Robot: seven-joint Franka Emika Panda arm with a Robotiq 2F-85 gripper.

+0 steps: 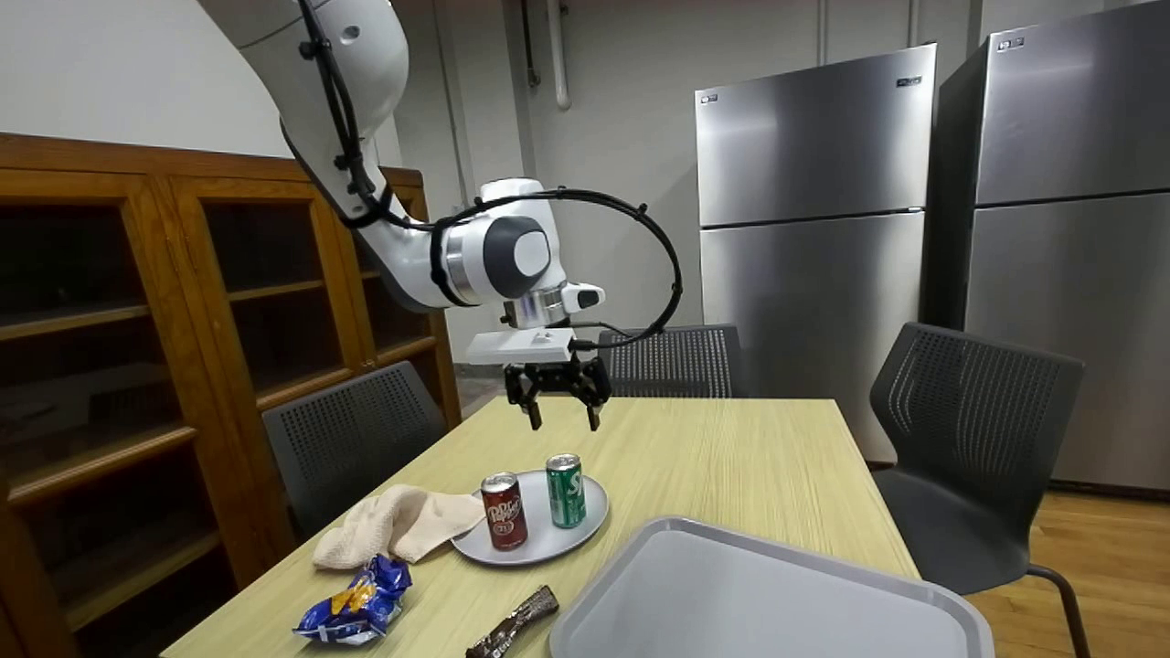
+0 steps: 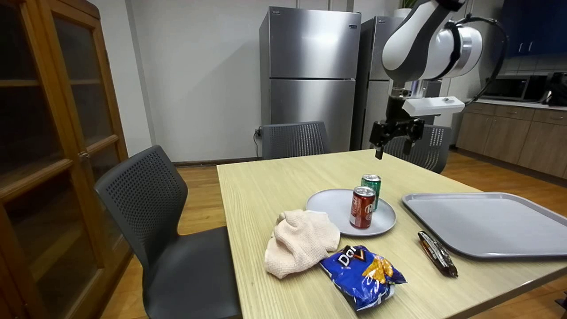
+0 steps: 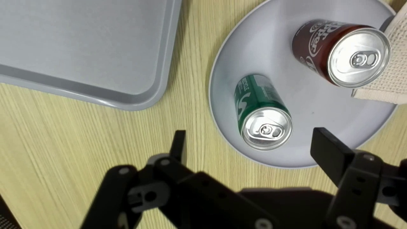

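Note:
My gripper point(image 1: 565, 423) hangs above the table, jaws spread wide with nothing between them, in both exterior views. Below it a green Sprite can point(image 1: 567, 493) stands upright on a round grey plate point(image 1: 588, 530). A dark red Dr Pepper can point(image 1: 505, 514) stands upright on the same plate, closer to the cloth. In the wrist view the lid of the green can point(image 3: 267, 128) appears between the two black fingers point(image 3: 330, 152), apart from both and lower down. The red can point(image 3: 318, 47) shows at the upper right there.
A large grey tray point(image 2: 483, 226) lies beside the plate. A beige cloth point(image 2: 301, 243) touches the plate's edge. Near it are a blue Doritos bag point(image 2: 361, 274) and a dark wrapped bar point(image 2: 436, 254). Several dark chairs point(image 2: 177, 248) surround the wooden table point(image 2: 266, 186).

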